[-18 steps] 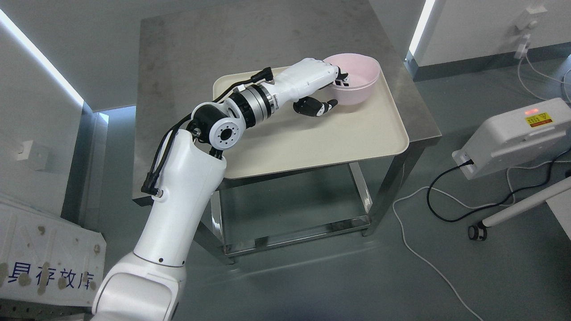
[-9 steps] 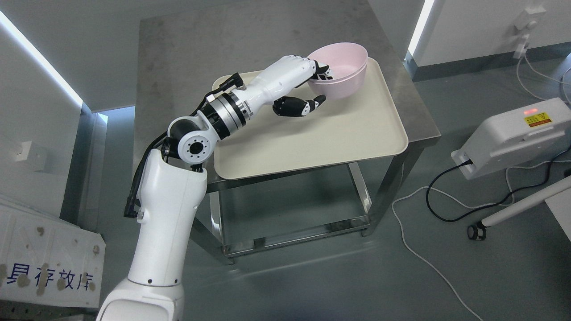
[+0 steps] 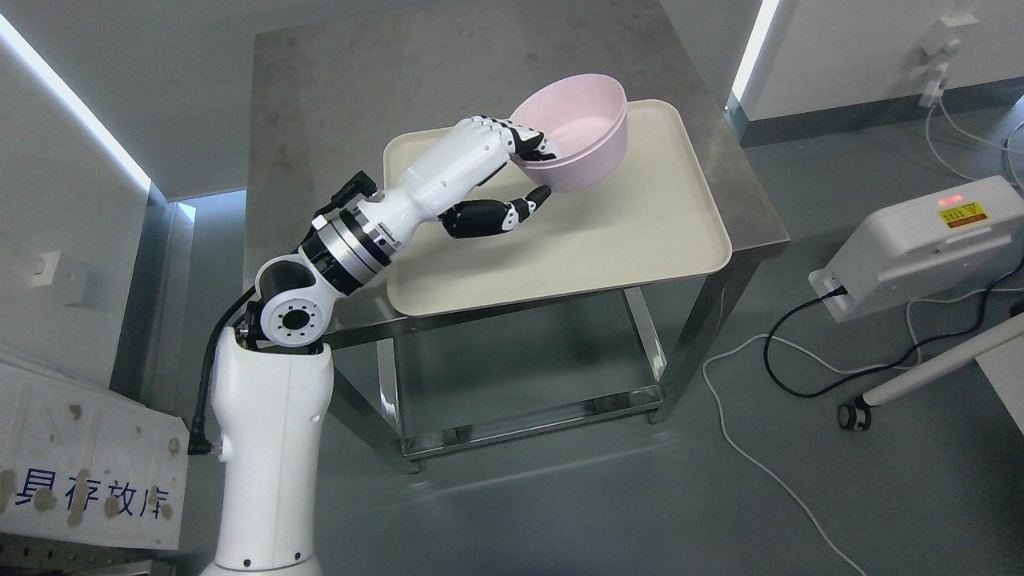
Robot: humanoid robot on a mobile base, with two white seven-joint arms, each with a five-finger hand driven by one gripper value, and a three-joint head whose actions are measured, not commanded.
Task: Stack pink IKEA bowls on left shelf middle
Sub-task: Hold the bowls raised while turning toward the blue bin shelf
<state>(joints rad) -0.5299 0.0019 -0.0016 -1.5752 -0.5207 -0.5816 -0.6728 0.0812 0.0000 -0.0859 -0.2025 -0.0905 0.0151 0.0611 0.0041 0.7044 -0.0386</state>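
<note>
The left hand (image 3: 512,172) grips a pink bowl (image 3: 572,132) by its near rim: the fingers (image 3: 528,144) hook over the edge into the bowl, and the thumb (image 3: 524,208) presses on the outer wall from below. The bowl appears to hang above the far part of the cream tray (image 3: 640,232), tilted so that its opening faces partly toward the camera. The tray rests on a steel table (image 3: 336,96). A second pink bowl is nested with the first, and no shelf is clearly in view; the right hand is out of view.

The step in hand appears to be carrying the bowl off the tray toward the shelf on the left. A rim pinch like this holds the bowl at one side only, so its weight hangs away from the grip and tends to swing it. The carry would go best slow and smooth, with the wrist turned to bring the bowl closer to level before it is set down. The grip should be firm, since the plastic wall looks smooth and may slip. Near the shelf, the bowl should come in low enough to clear the board above, then be lowered flat so that the second bowl stays nested with it.
</note>
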